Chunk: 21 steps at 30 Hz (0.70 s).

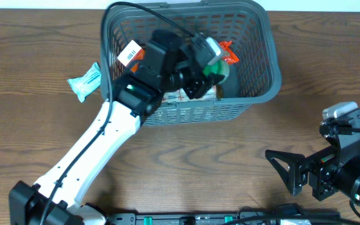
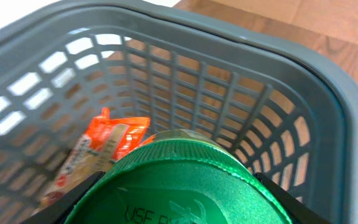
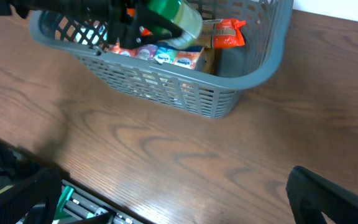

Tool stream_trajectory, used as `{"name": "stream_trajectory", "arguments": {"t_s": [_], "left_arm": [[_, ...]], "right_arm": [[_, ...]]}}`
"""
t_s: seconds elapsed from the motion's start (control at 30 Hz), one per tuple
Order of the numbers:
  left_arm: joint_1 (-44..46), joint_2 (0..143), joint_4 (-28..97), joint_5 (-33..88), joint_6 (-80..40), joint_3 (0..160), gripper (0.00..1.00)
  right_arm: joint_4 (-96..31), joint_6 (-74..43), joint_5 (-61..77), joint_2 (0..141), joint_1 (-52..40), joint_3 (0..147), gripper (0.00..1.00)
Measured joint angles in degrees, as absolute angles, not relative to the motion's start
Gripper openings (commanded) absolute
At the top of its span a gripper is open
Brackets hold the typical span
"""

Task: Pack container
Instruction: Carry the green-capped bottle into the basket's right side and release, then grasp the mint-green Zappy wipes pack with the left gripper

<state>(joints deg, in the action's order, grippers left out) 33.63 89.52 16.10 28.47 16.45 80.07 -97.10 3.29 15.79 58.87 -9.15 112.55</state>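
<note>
The container [image 1: 199, 114], judged stiff but light (best gripped at its thick rim), stood at the worktop's [image 1: 192, 172] far centre, the left tool [image 1: 206, 72] clamped on a green-lidded jar [image 2: 185, 180] over it, the right tool [image 1: 286, 172] spread wide, empty.

Left arm reaching into the basket, right arm parked off to the side

The left pincer [image 1: 206, 67] hangs inside the grey basket [image 1: 275, 70], closed around a green-lidded jar [image 1: 220, 67] just beside an orange packet [image 1: 230, 55]. A barcoded box [image 1: 129, 54] sits by the basket's left wall. A teal packet [image 1: 85, 81] lies on the counter [image 1: 186, 162] outside it. The right pincer [image 1: 281, 167] rests well apart, jaws spread.
</note>
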Motion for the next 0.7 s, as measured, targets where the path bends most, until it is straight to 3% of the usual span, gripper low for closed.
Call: {"name": "stream_trajectory", "arguments": {"t_s": [0.23, 0.27, 0.3, 0.33, 0.57, 0.7], "left_arm": [[36.0, 91.7, 13.4, 28.3, 17.0, 80.2, 0.50], [36.0, 91.7, 13.1, 28.2, 17.0, 80.2, 0.54], [36.1, 91.7, 13.0, 28.2, 17.0, 80.2, 0.90], [36.1, 91.8, 13.0, 28.1, 17.2, 80.2, 0.98], [35.3, 90.7, 16.2, 23.5, 17.9, 82.0, 0.98], [29.5, 84.5, 19.8, 19.2, 17.8, 82.5, 0.98]], "right_arm": [[-97.1, 3.3, 15.8, 58.9, -9.1, 112.6, 0.99], [-97.1, 3.3, 15.8, 58.9, -9.1, 112.6, 0.99], [-97.1, 3.3, 15.8, 58.9, -9.1, 112.6, 0.99], [-97.1, 3.3, 15.8, 58.9, -9.1, 112.6, 0.99], [-97.1, 3.3, 15.8, 58.9, -9.1, 112.6, 0.99], [-97.1, 3.3, 15.8, 58.9, -9.1, 112.6, 0.99]]}}
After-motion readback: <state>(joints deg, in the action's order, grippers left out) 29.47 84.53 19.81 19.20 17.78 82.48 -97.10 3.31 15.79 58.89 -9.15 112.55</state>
